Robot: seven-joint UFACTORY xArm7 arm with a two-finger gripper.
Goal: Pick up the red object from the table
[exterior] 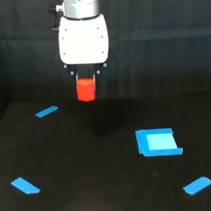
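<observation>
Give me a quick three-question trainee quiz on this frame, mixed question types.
1. True or false: the red block is lying on the table.
2. Multiple choice: how many blue pieces are on the table? A) two B) four C) six
3. Short answer: which blue piece is the largest, and on which side of the exterior view does it lie?

Key:
1. False. It sits between the fingers of the gripper, raised above the table.
2. B.
3. The blue square piece, on the exterior view's right.
</observation>
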